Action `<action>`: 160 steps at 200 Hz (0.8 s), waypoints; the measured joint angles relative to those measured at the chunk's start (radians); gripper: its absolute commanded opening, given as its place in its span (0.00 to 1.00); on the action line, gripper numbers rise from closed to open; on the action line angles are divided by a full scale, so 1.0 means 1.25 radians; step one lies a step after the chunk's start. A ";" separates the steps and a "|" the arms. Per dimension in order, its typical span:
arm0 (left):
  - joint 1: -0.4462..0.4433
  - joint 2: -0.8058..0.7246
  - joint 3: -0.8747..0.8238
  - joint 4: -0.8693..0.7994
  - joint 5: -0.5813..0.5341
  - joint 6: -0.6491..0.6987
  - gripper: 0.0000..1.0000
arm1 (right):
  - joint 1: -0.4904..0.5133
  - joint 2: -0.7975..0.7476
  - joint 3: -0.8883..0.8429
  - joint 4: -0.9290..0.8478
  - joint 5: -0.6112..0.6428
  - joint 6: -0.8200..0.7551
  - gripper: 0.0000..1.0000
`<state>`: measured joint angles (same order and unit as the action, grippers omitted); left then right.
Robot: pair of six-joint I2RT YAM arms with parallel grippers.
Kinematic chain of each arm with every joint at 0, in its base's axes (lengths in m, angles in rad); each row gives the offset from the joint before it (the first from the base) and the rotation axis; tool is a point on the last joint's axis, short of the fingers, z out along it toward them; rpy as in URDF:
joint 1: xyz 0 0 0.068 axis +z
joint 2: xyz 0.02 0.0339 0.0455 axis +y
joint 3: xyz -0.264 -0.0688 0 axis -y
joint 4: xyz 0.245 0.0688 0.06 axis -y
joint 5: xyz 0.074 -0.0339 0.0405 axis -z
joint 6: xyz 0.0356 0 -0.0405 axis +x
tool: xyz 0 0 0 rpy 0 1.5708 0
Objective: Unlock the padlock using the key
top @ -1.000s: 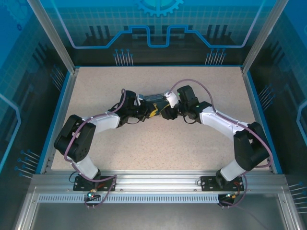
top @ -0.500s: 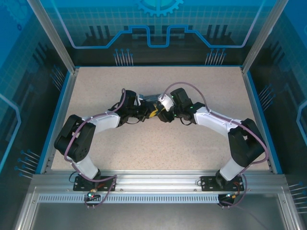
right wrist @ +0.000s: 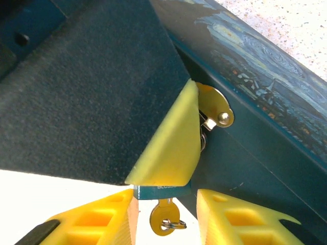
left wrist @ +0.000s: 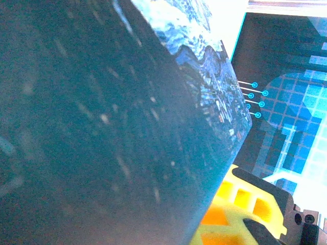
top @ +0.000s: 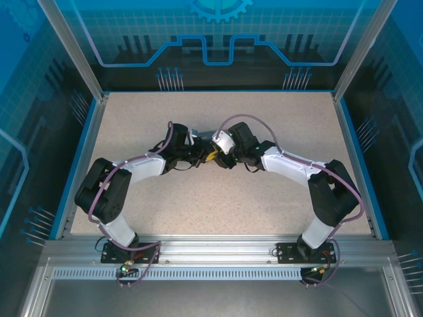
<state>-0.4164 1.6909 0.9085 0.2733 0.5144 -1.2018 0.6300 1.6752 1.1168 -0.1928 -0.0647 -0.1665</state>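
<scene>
The padlock (right wrist: 156, 192) is a small blue body hanging from the brass hasp (right wrist: 218, 111) of a tin painted with a starry night (right wrist: 265, 87). A brass key (right wrist: 164, 217) with a small ring sticks out of the padlock's underside. My left gripper (top: 205, 157) is shut on the padlock, and one of its yellow fingers (right wrist: 171, 148) covers most of the body. My right gripper (right wrist: 166, 201) stands open, a yellow finger on each side of the key and a gap to both. In the left wrist view the tin (left wrist: 204, 66) sits close against the lens.
Both arms meet over the middle of the speckled table (top: 218, 205). A blue rim and aluminium posts (top: 74, 53) bound the table. Open tabletop lies in front of and behind the grippers.
My right arm has swung left and closed in on the left gripper and the tin. The left arm has stayed still.
</scene>
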 measured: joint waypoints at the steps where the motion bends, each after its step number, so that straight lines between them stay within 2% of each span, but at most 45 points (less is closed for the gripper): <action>1: 0.000 0.000 0.000 0.000 0.000 0.000 0.00 | 0.000 0.000 0.000 0.000 0.001 0.000 0.35; 80: 0.000 0.000 0.002 0.000 0.000 0.000 0.00 | 0.023 0.001 -0.020 0.037 0.085 -0.015 0.28; 160: 0.000 0.000 0.009 -0.005 -0.007 0.001 0.00 | 0.025 0.004 -0.020 0.045 0.071 -0.011 0.03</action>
<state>-0.4160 1.6909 0.9203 0.2665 0.5060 -1.2007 0.6609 1.6798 1.0916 -0.1371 0.0238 -0.1799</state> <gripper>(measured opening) 0.129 0.087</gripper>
